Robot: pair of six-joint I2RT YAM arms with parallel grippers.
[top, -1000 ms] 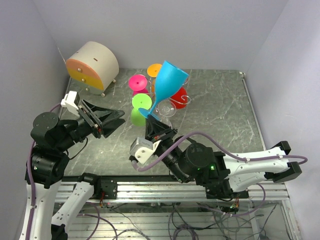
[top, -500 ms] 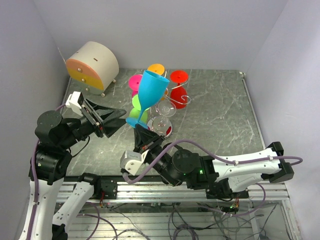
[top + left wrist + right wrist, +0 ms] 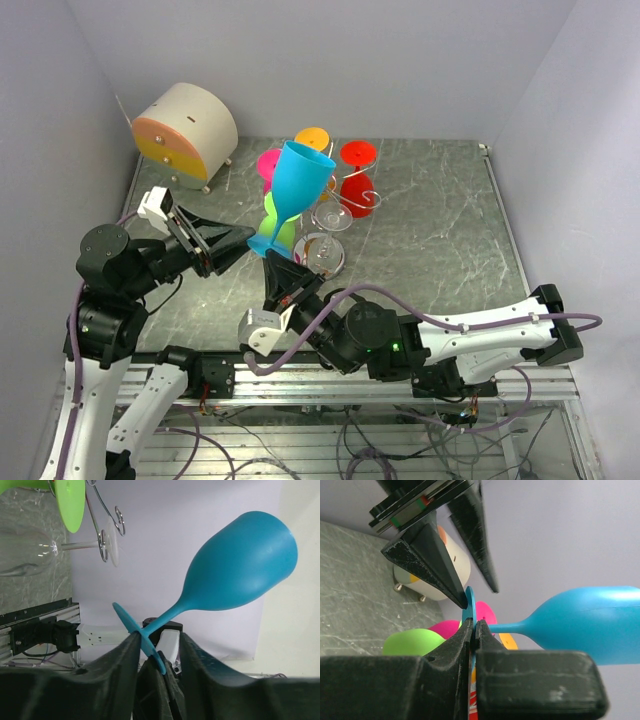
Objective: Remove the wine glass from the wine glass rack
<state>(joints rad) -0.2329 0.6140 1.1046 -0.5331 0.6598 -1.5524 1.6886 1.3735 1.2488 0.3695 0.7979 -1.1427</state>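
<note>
A blue wine glass (image 3: 300, 180) is held in the air, off the wine glass rack (image 3: 322, 252), tilted with its bowl up and to the right. My right gripper (image 3: 272, 260) is shut on the edge of its round foot (image 3: 469, 605), the disc pinched between both fingers (image 3: 475, 624). My left gripper (image 3: 245, 240) is open at the same foot. In the left wrist view the foot sits at the gap between its fingers (image 3: 157, 636), and the left finger touches the foot's rim. Pink, green, orange and red glasses and a clear one still hang on the rack's wire arms (image 3: 102, 510).
A beige round box with an orange front (image 3: 185, 130) stands at the back left of the marble table (image 3: 440, 230). Purple walls close in the back and both sides. The metal rail with the arm bases (image 3: 300, 375) runs along the near edge.
The right arm has carried the blue glass left and nearer, away from the rack, up to the left gripper. The left gripper's fingers have narrowed around the glass's foot.
</note>
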